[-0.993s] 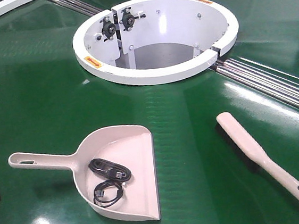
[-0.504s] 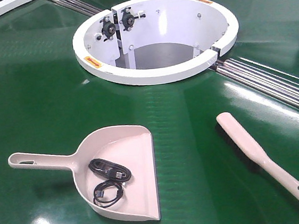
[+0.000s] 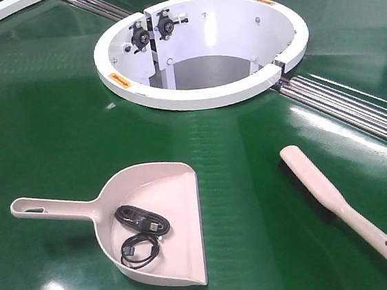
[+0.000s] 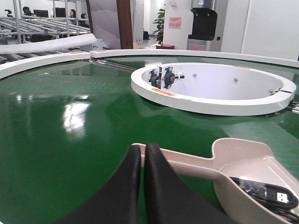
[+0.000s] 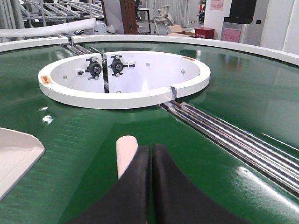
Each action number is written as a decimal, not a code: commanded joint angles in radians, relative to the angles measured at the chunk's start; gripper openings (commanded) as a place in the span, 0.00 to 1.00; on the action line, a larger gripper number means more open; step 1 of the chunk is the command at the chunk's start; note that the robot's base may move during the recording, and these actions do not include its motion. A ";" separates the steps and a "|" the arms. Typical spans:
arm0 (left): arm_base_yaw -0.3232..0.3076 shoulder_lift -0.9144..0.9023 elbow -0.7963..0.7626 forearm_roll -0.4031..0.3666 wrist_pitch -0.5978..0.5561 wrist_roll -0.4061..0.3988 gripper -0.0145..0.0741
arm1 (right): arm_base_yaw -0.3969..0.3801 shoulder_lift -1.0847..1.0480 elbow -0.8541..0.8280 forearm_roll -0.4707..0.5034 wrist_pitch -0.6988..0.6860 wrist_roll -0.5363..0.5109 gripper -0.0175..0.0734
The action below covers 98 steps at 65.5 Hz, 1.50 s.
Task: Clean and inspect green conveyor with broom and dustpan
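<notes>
Both grippers, the left gripper [image 4: 142,154] and the right gripper [image 5: 151,154], have their black fingers pressed together and hold nothing. On the glossy green conveyor [image 3: 46,126], the smooth pink-beige plastic dustpan [image 3: 161,221] lies left, handle pointing left, wide mouth to the right, with two coiled black cables [image 3: 142,233] inside. Well apart to the right lies the narrow broom [image 3: 345,206], long axis diagonal, slotted handle end toward the lower right.

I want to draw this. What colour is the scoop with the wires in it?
The dustpan is pale pink-beige, clearest in the exterior front-facing view.
</notes>
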State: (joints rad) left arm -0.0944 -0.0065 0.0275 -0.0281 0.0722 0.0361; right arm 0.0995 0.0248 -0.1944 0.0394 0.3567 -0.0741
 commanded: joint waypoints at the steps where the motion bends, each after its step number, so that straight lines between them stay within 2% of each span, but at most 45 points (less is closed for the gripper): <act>1: 0.002 -0.022 0.032 -0.002 -0.064 -0.010 0.15 | -0.005 0.021 -0.024 0.000 -0.074 -0.002 0.18; 68: 0.002 -0.021 0.031 -0.002 -0.065 -0.010 0.16 | -0.005 0.021 -0.021 -0.006 -0.076 -0.003 0.18; 77: 0.002 -0.021 0.031 -0.002 -0.065 -0.010 0.16 | -0.005 0.021 0.072 -0.047 -0.147 -0.002 0.18; 90: 0.002 -0.021 0.031 -0.002 -0.065 -0.010 0.16 | -0.005 -0.012 0.246 -0.045 -0.375 -0.002 0.18; 98: 0.002 -0.019 0.031 -0.002 -0.063 -0.010 0.16 | -0.005 -0.053 0.243 -0.039 -0.363 -0.002 0.18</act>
State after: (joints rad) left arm -0.0944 -0.0065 0.0275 -0.0281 0.0758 0.0340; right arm 0.0995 -0.0086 0.0280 0.0057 0.0926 -0.0741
